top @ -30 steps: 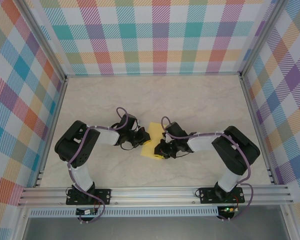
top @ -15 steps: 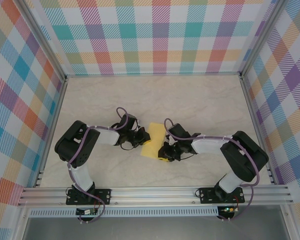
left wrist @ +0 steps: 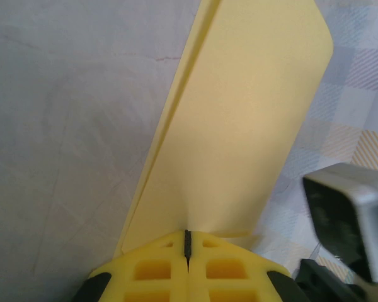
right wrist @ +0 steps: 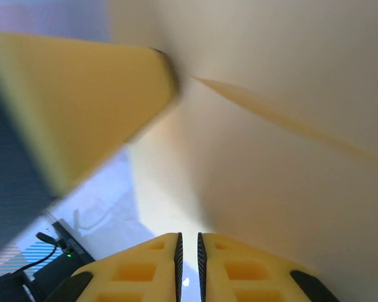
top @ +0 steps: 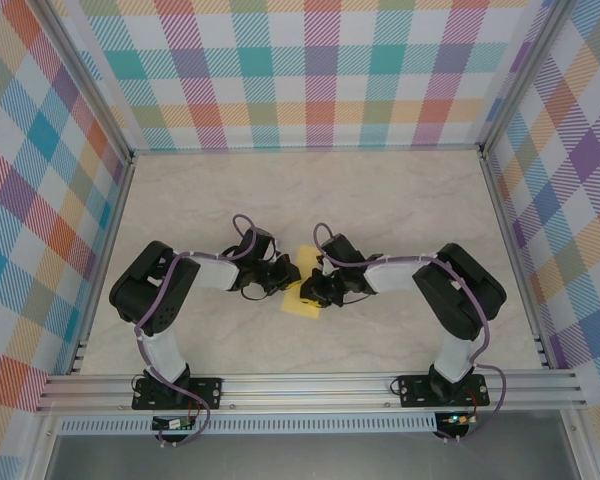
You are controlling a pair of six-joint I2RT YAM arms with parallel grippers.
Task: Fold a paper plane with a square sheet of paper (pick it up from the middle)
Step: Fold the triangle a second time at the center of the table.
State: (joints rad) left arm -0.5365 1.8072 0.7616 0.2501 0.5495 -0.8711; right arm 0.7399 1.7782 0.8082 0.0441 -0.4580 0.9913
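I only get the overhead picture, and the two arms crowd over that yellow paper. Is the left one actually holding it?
Observer: Yes. In the left wrist view the left gripper is shut on the near edge of the sheet of paper.
Visitor: Is the paper still one flat sheet?
Observer: No, it is folded. Two layers show along one long edge in that view.
Visitor: And the right arm?
Observer: The right gripper is barely open. A thin gap shows between its fingers, and the paper lies close ahead of them.
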